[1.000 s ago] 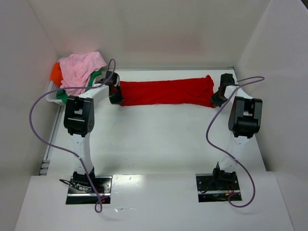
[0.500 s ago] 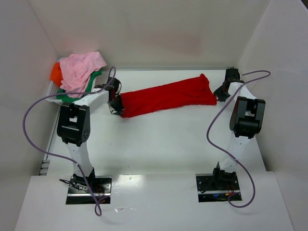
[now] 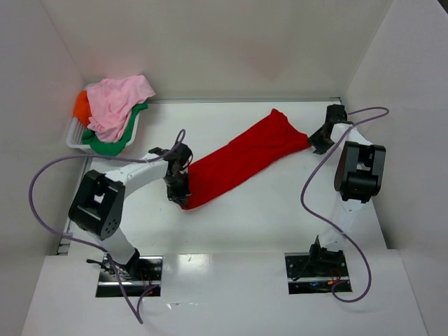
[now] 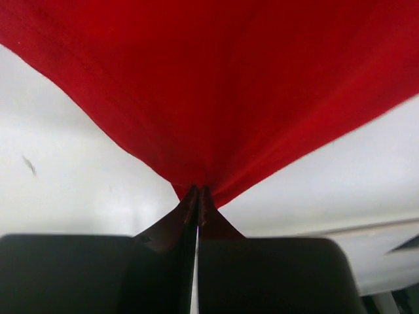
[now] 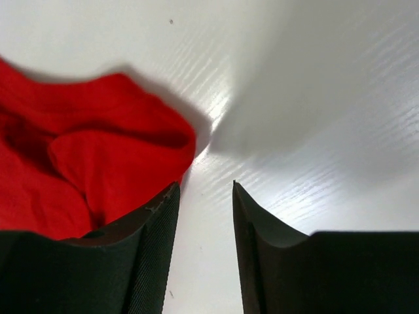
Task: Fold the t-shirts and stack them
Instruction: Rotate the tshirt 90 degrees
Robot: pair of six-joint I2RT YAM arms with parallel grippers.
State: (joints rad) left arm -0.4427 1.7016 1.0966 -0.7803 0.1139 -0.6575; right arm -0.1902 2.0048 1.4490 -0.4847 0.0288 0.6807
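A bright red t-shirt (image 3: 241, 159) lies as a long band slanting from the back right down to the middle left of the table. My left gripper (image 3: 180, 192) is shut on its near end; the left wrist view shows the red cloth (image 4: 216, 91) pinched between the closed fingertips. My right gripper (image 3: 318, 142) is open beside the shirt's far end, with the red cloth (image 5: 85, 163) just left of the left finger (image 5: 141, 255) and nothing between the jaws. Pink (image 3: 119, 98), green (image 3: 105, 143) and orange (image 3: 81, 106) shirts are piled at the back left.
A white basket (image 3: 75, 138) at the back left corner holds the piled shirts. White walls enclose the table on the left, back and right. Purple cables loop beside both arms.
My left gripper has pulled its end of the red shirt toward the near side, swinging the band from level to slanted. My right gripper has let go of the far end and stands open.
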